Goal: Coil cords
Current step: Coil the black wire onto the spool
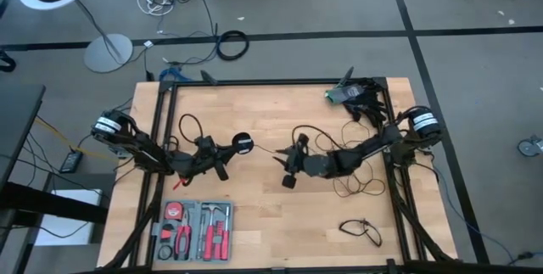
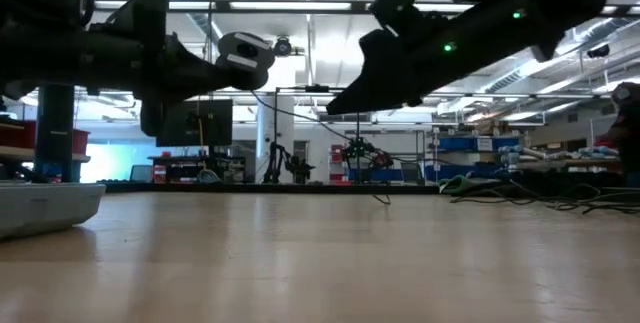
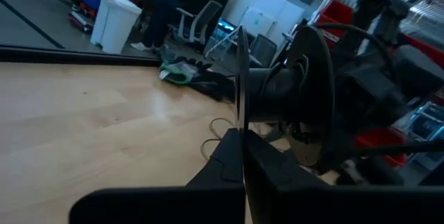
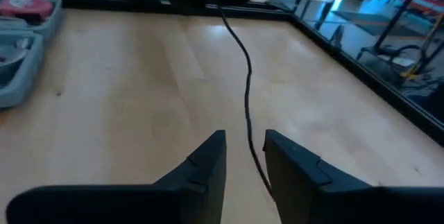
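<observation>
Now I see my left gripper [image 1: 227, 165] shut on the disc's rim mid-worktop, disc [image 1: 242, 144] raised, right gripper [image 4: 245, 156] with jaws narrowly apart astride the long cord, short cord [image 1: 361, 230] lying near right.

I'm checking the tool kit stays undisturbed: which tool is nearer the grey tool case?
Left. The left tool sits just above the grey tool case; the right tool hangs farther off, near the table's middle.
</observation>
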Controlling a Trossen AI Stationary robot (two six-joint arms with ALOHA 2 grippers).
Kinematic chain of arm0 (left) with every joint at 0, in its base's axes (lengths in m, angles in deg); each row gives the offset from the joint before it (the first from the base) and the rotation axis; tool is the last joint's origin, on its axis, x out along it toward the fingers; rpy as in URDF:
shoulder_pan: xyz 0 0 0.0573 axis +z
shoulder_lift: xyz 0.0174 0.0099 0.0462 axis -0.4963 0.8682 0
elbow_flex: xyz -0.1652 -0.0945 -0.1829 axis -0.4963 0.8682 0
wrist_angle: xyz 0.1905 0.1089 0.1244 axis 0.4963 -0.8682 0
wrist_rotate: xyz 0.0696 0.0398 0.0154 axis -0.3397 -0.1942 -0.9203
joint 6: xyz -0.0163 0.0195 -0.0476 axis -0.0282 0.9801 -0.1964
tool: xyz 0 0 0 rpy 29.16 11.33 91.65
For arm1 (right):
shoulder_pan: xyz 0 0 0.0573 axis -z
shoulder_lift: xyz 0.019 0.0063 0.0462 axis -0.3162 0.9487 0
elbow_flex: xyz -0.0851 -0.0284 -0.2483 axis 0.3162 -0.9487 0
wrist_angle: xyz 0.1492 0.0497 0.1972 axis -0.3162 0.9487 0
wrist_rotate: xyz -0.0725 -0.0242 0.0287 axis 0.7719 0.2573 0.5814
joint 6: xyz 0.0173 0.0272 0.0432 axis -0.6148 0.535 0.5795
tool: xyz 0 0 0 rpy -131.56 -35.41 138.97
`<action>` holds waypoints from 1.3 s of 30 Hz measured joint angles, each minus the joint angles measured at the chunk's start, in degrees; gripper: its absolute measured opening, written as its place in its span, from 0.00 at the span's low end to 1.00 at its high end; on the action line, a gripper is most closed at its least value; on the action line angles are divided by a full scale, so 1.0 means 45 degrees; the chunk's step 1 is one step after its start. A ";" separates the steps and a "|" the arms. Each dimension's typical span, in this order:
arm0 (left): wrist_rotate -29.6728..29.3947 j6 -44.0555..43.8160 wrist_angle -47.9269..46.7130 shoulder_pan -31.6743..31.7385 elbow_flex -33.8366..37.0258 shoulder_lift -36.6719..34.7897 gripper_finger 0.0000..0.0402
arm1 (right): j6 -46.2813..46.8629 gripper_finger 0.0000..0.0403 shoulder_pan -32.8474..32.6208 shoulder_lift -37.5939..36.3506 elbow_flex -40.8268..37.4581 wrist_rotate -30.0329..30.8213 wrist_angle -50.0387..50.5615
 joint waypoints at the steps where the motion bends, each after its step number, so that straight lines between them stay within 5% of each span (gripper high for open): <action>1: -0.0053 0.0010 0.0007 -0.0004 -0.0008 -0.0005 0.00 | 0.0068 0.24 0.0152 0.0035 0.0104 -0.0248 0.0090; 11: -0.0181 0.0000 0.0216 -0.0002 -0.0135 0.0000 0.00 | 0.1215 0.18 0.0641 0.0053 0.0141 -0.1019 0.2353; 39: 0.0083 -0.2040 -0.0949 0.0002 -0.0272 0.0000 0.00 | 0.2159 0.00 0.0631 -0.0853 0.0136 -0.0863 0.2824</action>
